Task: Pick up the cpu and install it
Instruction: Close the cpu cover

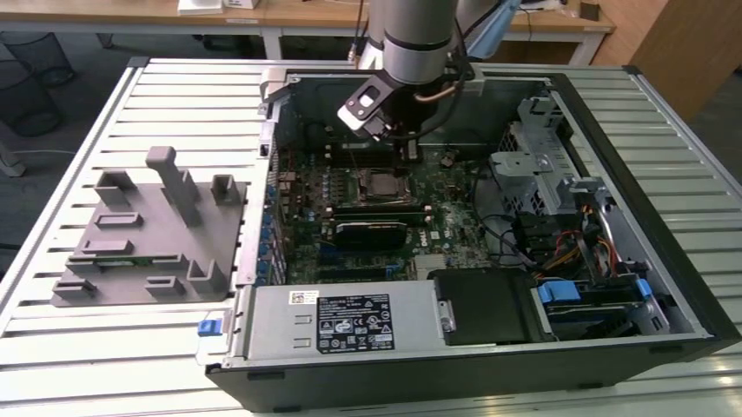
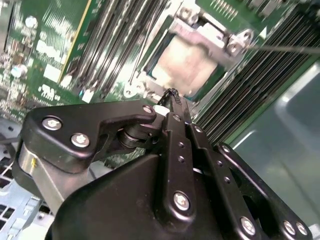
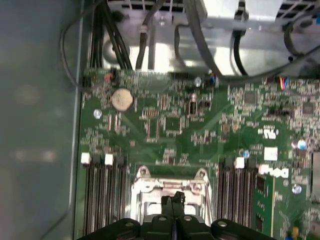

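Second wrist view: gripper (image 2: 172, 95) with jaws pressed together, pinching nothing, tips near the socket (image 2: 220, 37) rim.
Task part: cpu (image 2: 186, 65), a pale square, seemingly seated inside the socket, apart from the tips.
Slots: dark memory slots (image 3: 102, 195) flank the socket on both sides.
Board: green motherboard (image 3: 170, 125) surrounds the socket.
Exterior view: open computer case (image 1: 464, 378) encloses the socket and board.

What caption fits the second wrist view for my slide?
The shut hand points at the pale chip in its socket.
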You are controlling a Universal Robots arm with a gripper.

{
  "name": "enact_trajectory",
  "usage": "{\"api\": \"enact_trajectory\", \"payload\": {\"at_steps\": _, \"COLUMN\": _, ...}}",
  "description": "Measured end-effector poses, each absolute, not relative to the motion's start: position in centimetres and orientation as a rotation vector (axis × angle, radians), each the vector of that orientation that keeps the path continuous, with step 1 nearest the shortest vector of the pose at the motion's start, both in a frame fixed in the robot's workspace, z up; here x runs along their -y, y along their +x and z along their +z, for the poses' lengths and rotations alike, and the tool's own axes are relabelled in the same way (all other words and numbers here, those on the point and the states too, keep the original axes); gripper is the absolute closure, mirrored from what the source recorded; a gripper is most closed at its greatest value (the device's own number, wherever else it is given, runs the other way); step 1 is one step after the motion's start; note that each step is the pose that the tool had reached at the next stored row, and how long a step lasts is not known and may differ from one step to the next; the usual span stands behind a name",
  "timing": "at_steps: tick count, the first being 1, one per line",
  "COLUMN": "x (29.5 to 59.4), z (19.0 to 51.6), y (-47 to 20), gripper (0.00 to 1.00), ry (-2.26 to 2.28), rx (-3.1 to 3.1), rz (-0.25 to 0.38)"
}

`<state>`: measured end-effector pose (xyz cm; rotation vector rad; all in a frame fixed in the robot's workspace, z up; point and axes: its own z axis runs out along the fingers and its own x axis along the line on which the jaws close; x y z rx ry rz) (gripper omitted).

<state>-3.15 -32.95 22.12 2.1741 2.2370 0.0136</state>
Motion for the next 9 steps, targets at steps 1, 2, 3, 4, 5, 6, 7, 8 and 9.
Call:
{"api": "enact_trajectory", "payload": {"at_steps": 1, "x": 33.0, "z": 22.1, "y": -3.4, "gripper": 0.89, "ry": 2.174, "rx": -2.237, "rz": 0.014}}
{"api": "enact_trajectory", "payload": {"at_steps": 2, "x": 33.0, "z": 22.0, "y": -3.7, "gripper": 0.89, "ry": 2.174, "rx": -2.237, "rz": 0.014}}
{"api": "enact_trajectory", "payload": {"at_steps": 3, "x": 32.9, "z": 22.0, "y": -3.9, "gripper": 0.89, "ry": 2.174, "rx": -2.237, "rz": 0.014}}
{"api": "enact_trajectory", "payload": {"at_steps": 4, "x": 32.9, "z": 22.0, "y": -4.2, "gripper": 0.89, "ry": 2.174, "rx": -2.237, "rz": 0.014}}
{"api": "enact_trajectory", "payload": {"at_steps": 5, "x": 32.9, "z": 21.9, "y": -4.4, "gripper": 0.89, "ry": 2.174, "rx": -2.237, "rz": 0.014}}
{"api": "enact_trajectory", "payload": {"at_steps": 6, "x": 32.9, "z": 21.9, "y": -4.7, "gripper": 0.89, "ry": 2.174, "rx": -2.237, "rz": 0.014}}
{"api": "enact_trajectory", "payload": {"at_steps": 7, "x": 32.9, "z": 21.9, "y": -4.9, "gripper": 0.89, "ry": 2.174, "rx": -2.237, "rz": 0.014}}
{"api": "enact_trajectory", "payload": {"at_steps": 8, "x": 32.9, "z": 21.8, "y": -5.0, "gripper": 0.89, "ry": 2.174, "rx": -2.237, "rz": 0.014}}
{"api": "enact_trajectory", "payload": {"at_steps": 9, "x": 33.0, "z": 21.7, "y": -5.2, "gripper": 0.89, "ry": 2.174, "rx": -2.237, "rz": 0.014}}
